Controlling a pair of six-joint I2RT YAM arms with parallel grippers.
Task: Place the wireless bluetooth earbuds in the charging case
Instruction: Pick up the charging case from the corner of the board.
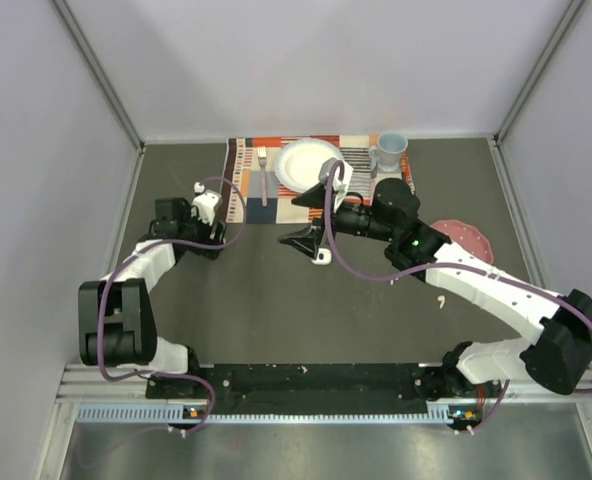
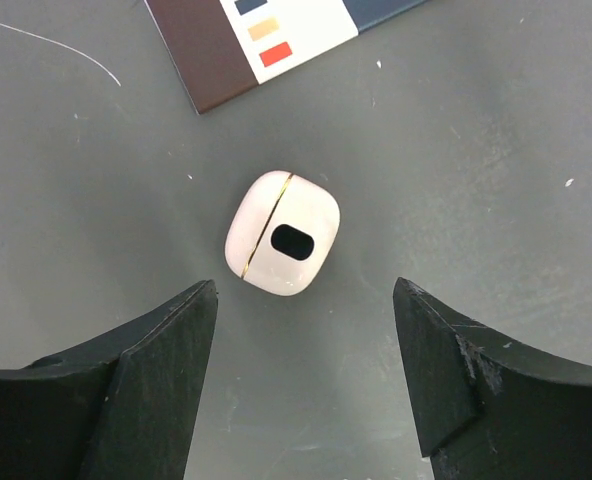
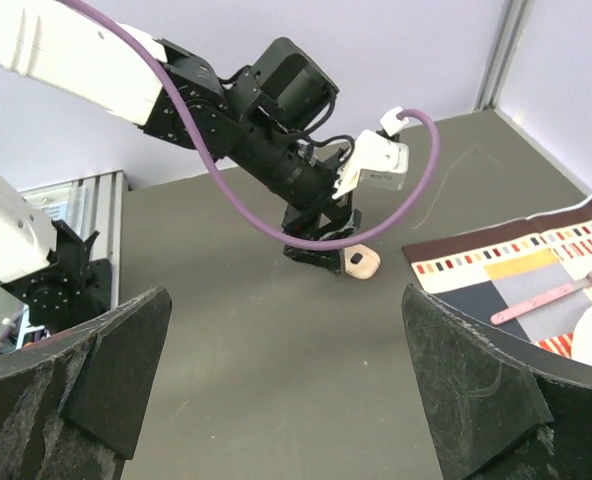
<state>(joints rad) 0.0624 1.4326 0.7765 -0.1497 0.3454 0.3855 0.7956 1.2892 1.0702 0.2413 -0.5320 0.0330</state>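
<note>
In the left wrist view a closed white charging case [image 2: 282,232] with a gold seam and a black oval lies on the dark table. My left gripper [image 2: 304,298] is open just short of the case, one finger at each side, touching nothing. The right wrist view shows the same case [image 3: 361,262] beside the left arm's fingertips. From above, my left gripper [image 1: 208,243] hides it. My right gripper [image 1: 301,222] is open wide and empty at mid table, with another small white case [image 1: 322,257] next to its near finger. Two tiny white earbuds lie on the table by the right forearm.
A striped placemat [image 1: 246,190] at the back holds a white plate [image 1: 311,163], a fork [image 1: 264,178] and a blue cup [image 1: 391,150]. A dark red dish [image 1: 468,236] sits at the right. The mat's corner [image 2: 266,40] lies just beyond the case.
</note>
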